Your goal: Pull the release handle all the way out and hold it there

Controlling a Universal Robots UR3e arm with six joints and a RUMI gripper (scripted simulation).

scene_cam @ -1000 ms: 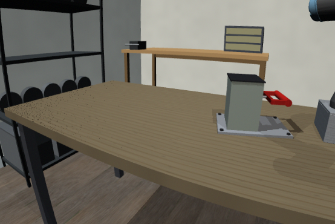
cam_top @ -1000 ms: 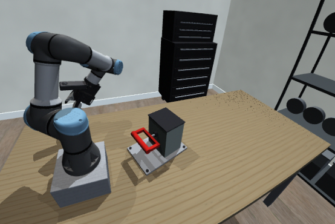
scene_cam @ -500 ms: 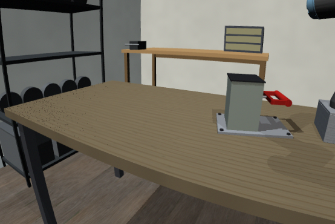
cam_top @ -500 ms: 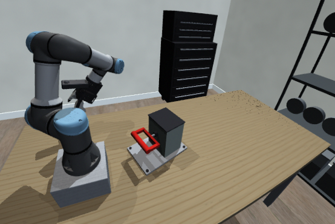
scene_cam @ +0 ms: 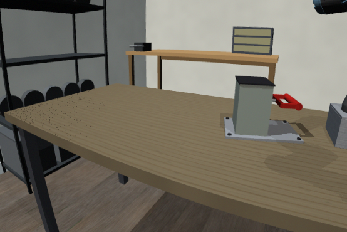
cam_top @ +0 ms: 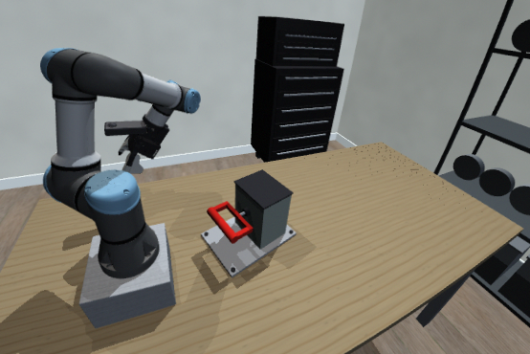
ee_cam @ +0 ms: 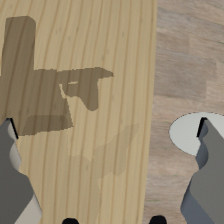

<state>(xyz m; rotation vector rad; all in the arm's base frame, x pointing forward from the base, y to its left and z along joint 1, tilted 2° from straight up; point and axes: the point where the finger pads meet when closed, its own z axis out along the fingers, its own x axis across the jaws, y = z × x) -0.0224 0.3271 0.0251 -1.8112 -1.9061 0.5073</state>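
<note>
Wood planks of the table [cam_top: 364,216] fill the lower half of the top view, and near its centre you see the red release handle [cam_top: 229,222], a rectangular loop on a short grey rod that runs into the grey box with a black lid [cam_top: 263,209]. That box stands on a light metal base plate [cam_top: 232,259] with dark screws at its corners. In the exterior view the same handle [scene_cam: 287,101] sticks out of the box's right side, at the right of the frame, above the plate [scene_cam: 291,135].

Left of the handle in the top view, your arm rises from a grey pedestal [cam_top: 158,298] at the lower left. Its gripper [cam_top: 131,158] hangs up at mid-left, well apart from the handle and above the table's far edge. From the wrist view you look down past the two grey fingers, one at each lower corner: the jaws stand wide with nothing between them, only table planks, shadow and floor [ee_cam: 185,75] below.

Farther out, a black drawer cabinet [cam_top: 297,87] stands against the back wall at upper centre, and a black shelf rack [cam_top: 483,77] with dark round weights [cam_top: 497,181] occupies the right edge.
</note>
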